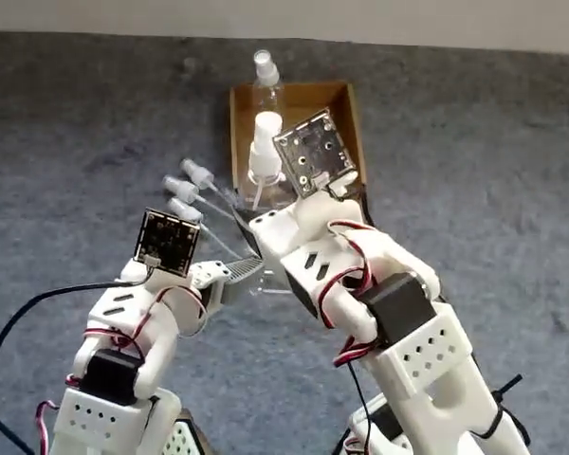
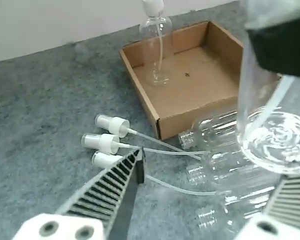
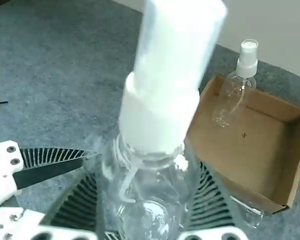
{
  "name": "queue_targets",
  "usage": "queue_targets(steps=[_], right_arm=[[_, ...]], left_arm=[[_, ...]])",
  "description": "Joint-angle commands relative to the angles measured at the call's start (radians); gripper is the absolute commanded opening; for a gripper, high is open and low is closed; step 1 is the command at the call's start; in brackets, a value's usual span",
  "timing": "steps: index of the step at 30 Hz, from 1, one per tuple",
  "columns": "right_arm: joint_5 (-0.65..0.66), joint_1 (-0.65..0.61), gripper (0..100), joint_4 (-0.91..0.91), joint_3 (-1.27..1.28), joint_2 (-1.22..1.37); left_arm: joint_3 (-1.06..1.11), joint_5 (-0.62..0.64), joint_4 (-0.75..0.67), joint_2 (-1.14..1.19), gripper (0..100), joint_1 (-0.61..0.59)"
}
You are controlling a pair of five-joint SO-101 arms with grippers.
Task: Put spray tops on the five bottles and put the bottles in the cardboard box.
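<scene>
My right gripper (image 3: 150, 212) is shut on a clear bottle (image 3: 152, 185) with a white spray top (image 3: 170, 75) on its neck, held upright just in front of the cardboard box (image 1: 337, 104). The same bottle (image 2: 270, 125) hangs beyond the spread fingers of my left gripper (image 2: 215, 172), which is open and does not touch it. Another capped bottle (image 1: 266, 81) stands at the box's far end. Three capless bottles (image 2: 210, 132) lie in front of the box. Three loose spray tops (image 2: 112, 125) with long tubes lie beside them.
The grey felt table (image 1: 95, 123) has free room to the left and right of the box. The box floor (image 2: 200, 75) is bare apart from the standing bottle (image 2: 157, 45). The right arm's body (image 1: 398, 313) covers the ground in front of the box.
</scene>
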Motion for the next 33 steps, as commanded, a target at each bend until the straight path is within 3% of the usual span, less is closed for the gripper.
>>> queue_targets(steps=[1, 5, 11, 17, 26, 33], right_arm=[[0.017, -0.002, 0.4, 0.021, -0.001, -0.005], [0.017, 0.042, 0.4, 0.016, -0.002, -0.005], [0.068, 0.263, 0.4, -0.154, 0.001, 0.007], [0.091, 0.394, 0.4, -0.277, -0.010, 0.223], [0.086, 0.449, 0.4, -0.541, -0.163, 0.582], [0.086, 0.449, 0.4, -0.587, -0.443, 0.854]], left_arm=[[-0.004, 0.008, -0.025, -0.002, 33, -0.061], [0.035, 0.008, -0.029, -0.010, 33, -0.064], [0.065, 0.008, -0.031, -0.010, 33, -0.068], [0.079, 0.008, -0.031, -0.010, 33, -0.068], [0.081, 0.009, -0.031, -0.004, 33, -0.064], [0.081, 0.008, -0.031, -0.004, 33, -0.064]])
